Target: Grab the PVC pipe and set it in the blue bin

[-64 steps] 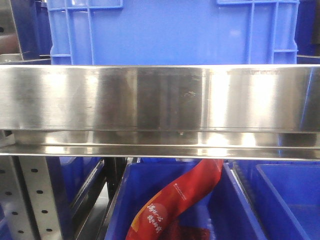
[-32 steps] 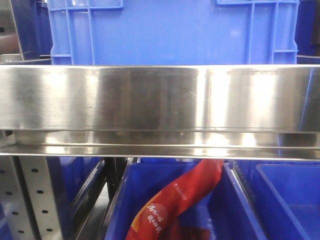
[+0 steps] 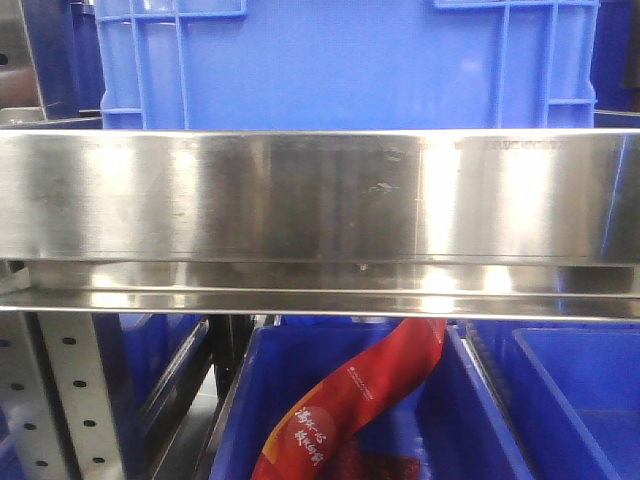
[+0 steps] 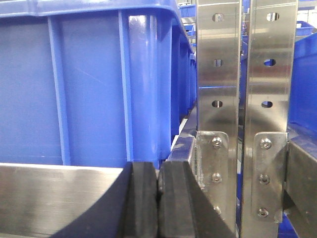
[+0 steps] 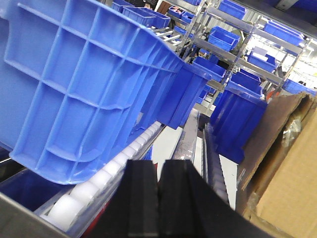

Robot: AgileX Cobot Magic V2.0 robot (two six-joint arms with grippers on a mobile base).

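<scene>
Nowhere in these views does the white curved PVC pipe appear, so I cannot say where it lies. Both arms sit close to the shelving with their jaws clenched on nothing: the left gripper (image 4: 158, 198) shows two black pads pressed together at the bottom centre of its wrist view, and the right gripper (image 5: 157, 198) looks the same in its own.

As I judge it, the main risk is moving blind. The left arm is near a perforated stainless steel upright (image 4: 218, 99) at centre right and a large ribbed blue plastic bin (image 4: 89, 84) filling the left of the frame, so a careless swing could strike either. The right arm points along a track of white plastic rollers (image 5: 106, 171) at lower left, under a tilted blue plastic crate (image 5: 84, 89); a knock could send that crate rolling.

From the front, a broad brushed steel shelf rail (image 3: 320, 195) crosses the middle of the frame, a blue bin above it. Below sits another open blue bin (image 3: 240, 400) holding a red printed plastic packet (image 3: 350, 400). The room looks like a warehouse: rows of racking with small blue bins recede at the upper right of the right wrist view, and brown cardboard (image 5: 287, 163) leans at lower right.
</scene>
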